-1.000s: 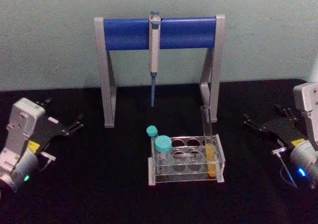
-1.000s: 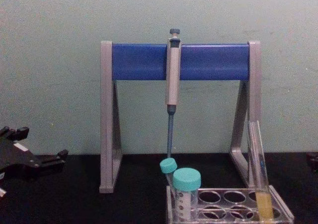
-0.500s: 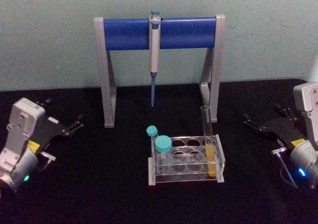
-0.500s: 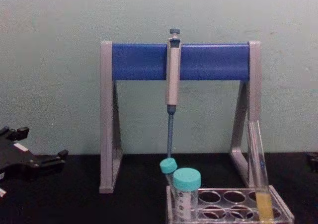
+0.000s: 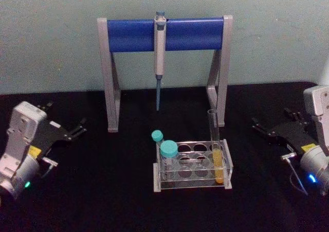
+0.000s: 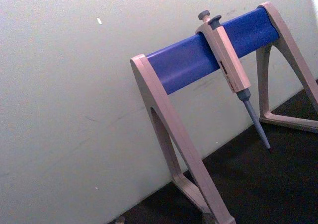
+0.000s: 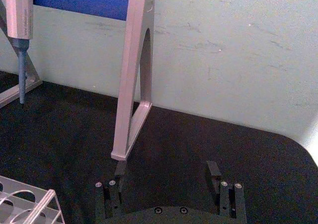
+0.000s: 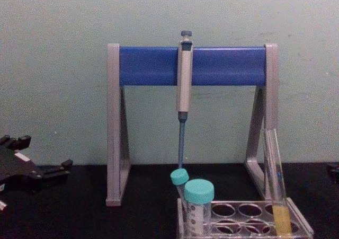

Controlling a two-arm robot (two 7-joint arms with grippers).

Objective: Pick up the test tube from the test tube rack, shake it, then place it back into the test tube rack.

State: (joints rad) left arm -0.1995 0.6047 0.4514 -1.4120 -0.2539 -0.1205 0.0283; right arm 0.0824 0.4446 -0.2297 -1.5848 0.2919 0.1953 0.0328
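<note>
Both of my tools are held idle above the black desk [image 5: 103,191], well apart from the glassware. My left tool [image 5: 77,128] hovers at the desk's left side, its dark fingers spread with nothing between them; the chest view catches it low at the left edge [image 8: 53,171]. My right tool [image 5: 259,126] hovers at the far right, its two black fingers [image 7: 120,170] parted and bare, pointing toward the middle of the desk.

Between them stands the test tube rack [image 5: 193,183], a low clear plastic frame with rows of round holes. The test tube [image 5: 217,149] stands in a hole at the rack's right end, leaning slightly, its open mouth well above the rack top and yellow-orange liquid filling its lower part. From the chest view the tube [image 8: 276,186] tilts leftward toward its top, with the liquid visible at rack level [image 8: 243,220].

Two shorter tubes with teal screw caps occupy the rack's left end: the nearer one [image 5: 168,155] large, the farther one [image 5: 157,138] smaller and leaning.

Behind the rack rises a pipette stand [image 5: 164,35] with grey legs and a blue crossbar. A grey pipette [image 5: 159,57] hangs from the bar near its middle, its blue tip pointing down. A pale green wall [image 5: 51,36] backs the scene.
</note>
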